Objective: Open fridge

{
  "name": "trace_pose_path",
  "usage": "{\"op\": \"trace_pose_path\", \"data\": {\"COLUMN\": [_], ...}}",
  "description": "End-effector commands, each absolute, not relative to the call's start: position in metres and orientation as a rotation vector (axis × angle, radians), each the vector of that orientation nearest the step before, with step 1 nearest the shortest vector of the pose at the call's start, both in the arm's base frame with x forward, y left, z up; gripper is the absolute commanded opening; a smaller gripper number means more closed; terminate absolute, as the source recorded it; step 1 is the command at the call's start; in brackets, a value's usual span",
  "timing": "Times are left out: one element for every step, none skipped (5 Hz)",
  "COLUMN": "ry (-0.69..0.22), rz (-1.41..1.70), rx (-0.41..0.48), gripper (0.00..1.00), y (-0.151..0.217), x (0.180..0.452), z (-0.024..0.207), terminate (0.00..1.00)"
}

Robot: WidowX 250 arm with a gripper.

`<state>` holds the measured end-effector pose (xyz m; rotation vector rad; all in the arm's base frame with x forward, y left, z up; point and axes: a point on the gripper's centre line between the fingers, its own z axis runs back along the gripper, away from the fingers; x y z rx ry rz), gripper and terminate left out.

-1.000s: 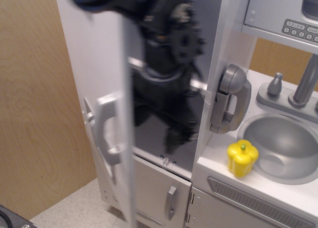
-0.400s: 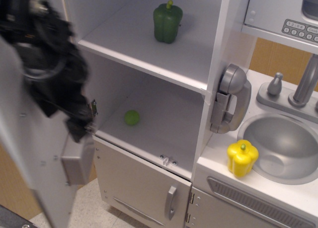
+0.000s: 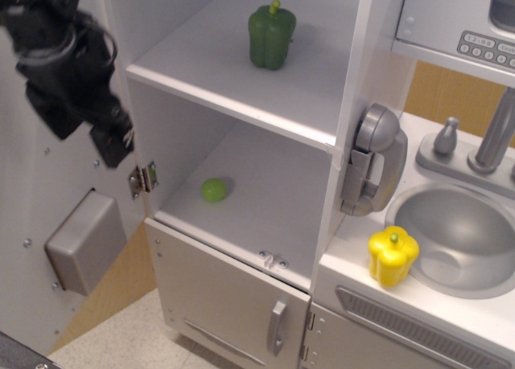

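Observation:
The white fridge (image 3: 241,88) stands open, with both inner shelves in full view. Its large door (image 3: 32,192) is swung wide to the left, inner face towards me, with a grey box (image 3: 84,240) on it. The curved handle is hidden behind the door. My black gripper (image 3: 84,132) hangs at the upper left in front of the door's inner face, by the hinge (image 3: 142,178). Its two fingers (image 3: 113,140) point down, apart, with nothing between them.
A green pepper (image 3: 271,35) stands on the upper shelf and a small green ball (image 3: 213,190) lies on the lower one. Below is a shorter white door (image 3: 225,305) with a small handle. To the right are a grey phone (image 3: 372,160), a yellow pepper (image 3: 393,255), a sink (image 3: 459,232), and a microwave (image 3: 459,23).
The door has swung from half open to wide open on the left. My arm moved from in front of the fridge to the upper left, uncovering the shelves.

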<state>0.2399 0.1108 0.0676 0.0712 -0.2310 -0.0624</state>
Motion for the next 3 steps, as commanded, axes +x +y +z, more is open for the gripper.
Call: {"op": "trace_pose_path", "data": {"ry": [-0.347,-0.347,-0.347], "rz": [-0.177,-0.177,-0.177], "rx": [0.118,0.118,0.118], "gripper": [1.0,1.0,1.0], "y": [0.157,0.157,0.157], "x": [0.2984,0.2984,0.2984], "z": [0.0773,0.0773,0.0773], "terminate": [0.0,0.0,1.0]}}
